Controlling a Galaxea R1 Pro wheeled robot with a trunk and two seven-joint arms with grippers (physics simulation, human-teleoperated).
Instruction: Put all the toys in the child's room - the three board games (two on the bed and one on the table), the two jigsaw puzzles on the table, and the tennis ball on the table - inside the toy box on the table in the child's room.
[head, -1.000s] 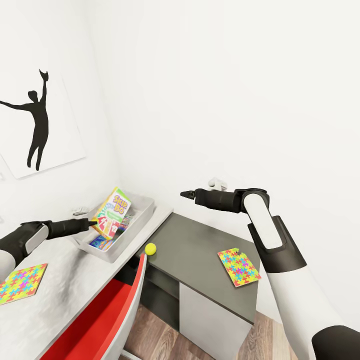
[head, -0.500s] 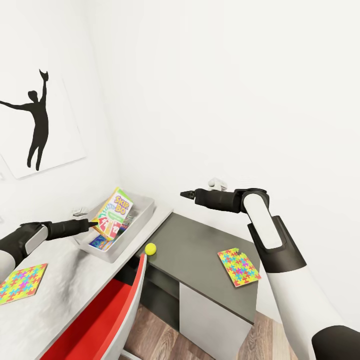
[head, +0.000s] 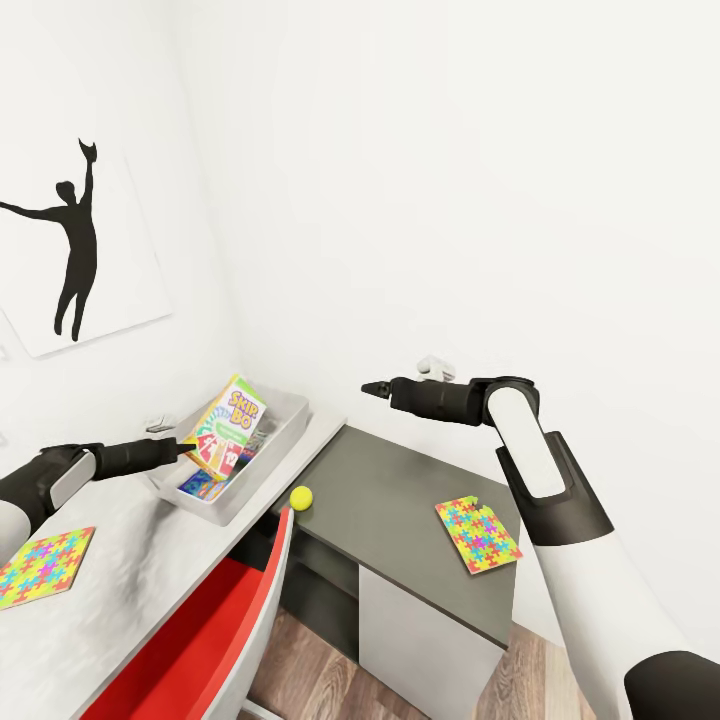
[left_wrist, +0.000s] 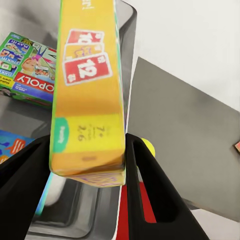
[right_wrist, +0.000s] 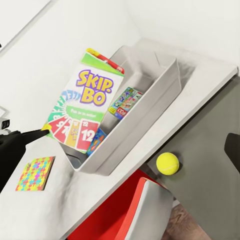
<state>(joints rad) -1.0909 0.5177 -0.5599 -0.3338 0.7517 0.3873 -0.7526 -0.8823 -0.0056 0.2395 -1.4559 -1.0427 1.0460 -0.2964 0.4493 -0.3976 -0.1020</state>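
Nearest to me, one jigsaw puzzle (head: 42, 565) lay flat on the pale counter (head: 130, 560), not put away yet. A second jigsaw puzzle (head: 478, 535) lay on the low dark cabinet (head: 400, 490), well apart from the toy box. The tennis ball (head: 301, 497) sat at the edge of that dark top, near the toy box but outside it.

A little farther back, the left hand (head: 186, 447) was clamped on the lower end of the Skip-Bo box (head: 226, 423). It held the box tilted up over the grey toy box (head: 290, 412), so this game was not quite set down.

Inside the toy box lay two other games, a green-edged box (left_wrist: 27, 67) and a small blue box (left_wrist: 12, 145).

The right hand (head: 368, 386) hung in the air over the dark cabinet, holding nothing, its fingers wide apart as far as I could tell.

So I thought two games were done, one was almost in, and the ball and both puzzles were left.
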